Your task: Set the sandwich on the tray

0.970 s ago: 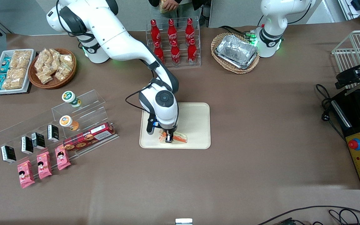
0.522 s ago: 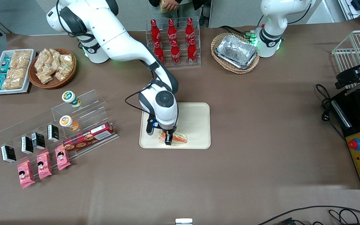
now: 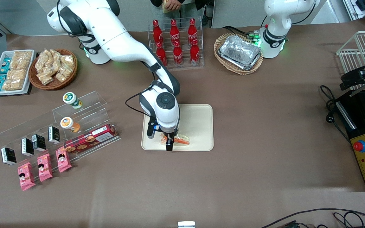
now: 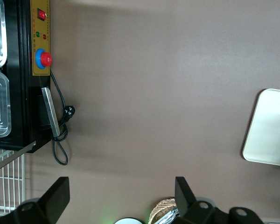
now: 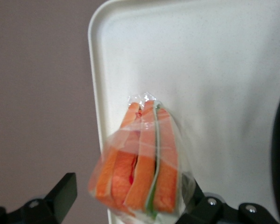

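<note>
- The sandwich (image 3: 180,139) (image 5: 139,172) lies on the tray (image 3: 198,122) (image 5: 214,74), close to the tray edge nearest the front camera.
- It is in clear wrap, and its orange and green layers show.
- The gripper (image 3: 169,143) (image 5: 126,198) is right over the sandwich. Its fingers are apart, one on each side of the wrap, not squeezing it.
- The tray sits flat on the brown table (image 3: 265,126).
- Pink snack packets (image 3: 44,167) lie toward the working arm's end of the table.
- Red cola bottles (image 3: 176,41) stand farther from the front camera than the tray.
</note>
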{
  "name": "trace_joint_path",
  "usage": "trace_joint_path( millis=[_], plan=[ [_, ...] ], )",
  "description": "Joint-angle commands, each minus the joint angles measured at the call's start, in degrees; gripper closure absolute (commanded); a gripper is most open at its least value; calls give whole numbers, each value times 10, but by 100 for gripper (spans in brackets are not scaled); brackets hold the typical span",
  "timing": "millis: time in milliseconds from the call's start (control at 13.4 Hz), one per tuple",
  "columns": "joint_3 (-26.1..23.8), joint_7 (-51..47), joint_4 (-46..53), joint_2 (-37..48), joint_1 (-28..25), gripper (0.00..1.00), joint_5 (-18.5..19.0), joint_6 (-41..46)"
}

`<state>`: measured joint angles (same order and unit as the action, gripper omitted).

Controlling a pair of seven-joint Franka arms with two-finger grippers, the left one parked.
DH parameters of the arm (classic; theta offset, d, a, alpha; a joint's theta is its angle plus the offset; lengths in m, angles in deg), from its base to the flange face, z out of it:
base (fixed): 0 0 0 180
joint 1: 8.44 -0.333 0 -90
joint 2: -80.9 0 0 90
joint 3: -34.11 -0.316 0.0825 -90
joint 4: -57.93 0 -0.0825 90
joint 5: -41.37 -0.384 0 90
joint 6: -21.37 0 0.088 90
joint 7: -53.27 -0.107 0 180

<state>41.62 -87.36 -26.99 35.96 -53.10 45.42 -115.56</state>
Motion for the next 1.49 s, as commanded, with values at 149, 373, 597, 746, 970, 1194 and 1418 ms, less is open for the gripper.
trace_joint_path(
  millis=[149, 373, 597, 746, 970, 1194, 1418],
  plan=[
    [-3, 21, 9, 54, 5, 0, 10, 83],
    [-6, 53, 9, 104, 10, 0, 6, 147],
    [-5, 130, 10, 162, 36, 0, -30, 215],
    [-1, 184, 11, 194, 57, 0, -48, 253],
    [-1, 297, 11, 246, 112, 0, -48, 326],
    [0, 525, 11, 295, 163, 0, -45, 390],
    [0, 753, 10, 321, 217, 0, -42, 435]
  ],
)
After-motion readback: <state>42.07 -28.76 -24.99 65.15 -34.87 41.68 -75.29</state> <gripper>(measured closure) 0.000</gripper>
